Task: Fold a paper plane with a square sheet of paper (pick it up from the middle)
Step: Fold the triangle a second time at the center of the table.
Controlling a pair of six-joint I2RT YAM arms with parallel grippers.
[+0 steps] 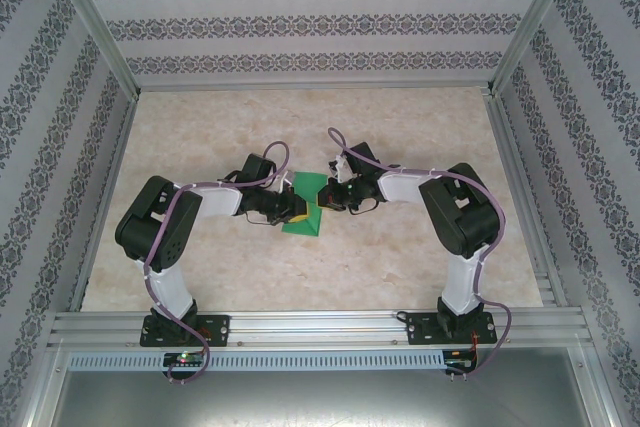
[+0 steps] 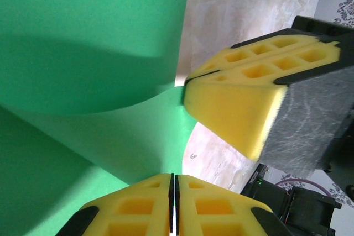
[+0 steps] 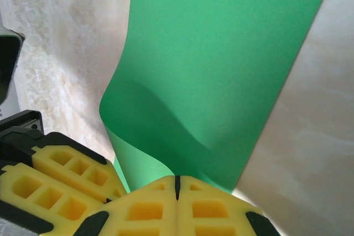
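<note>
The square sheet of paper (image 1: 304, 224), bright green and plain, is at the middle of the surface (image 1: 400, 267), well apart from every edge and corner. The surface is pale beige with a marble-like pattern. Walls (image 1: 300, 32) papered in bands of grey ornament close it in at the far edge and both sides, and bare metal frame rails (image 1: 320, 327) run along the near edge and up the corners.

The left arm (image 1: 165, 237) and the right arm (image 1: 465, 217) reach inward and meet over the sheet. The left arm's jaws are closed, their yellow pads (image 2: 138, 205) pressed together with only a thin slit between them, pinching the paper at their tip. The right arm's jaws are closed the same way, their yellow pads (image 3: 210, 211) gripping the sheet where it runs down into them. Between the two grips the paper is lifted and bowed into a soft curve, partly off the surface. The two pairs of jaws sit just beside each other, tips almost touching.
</note>
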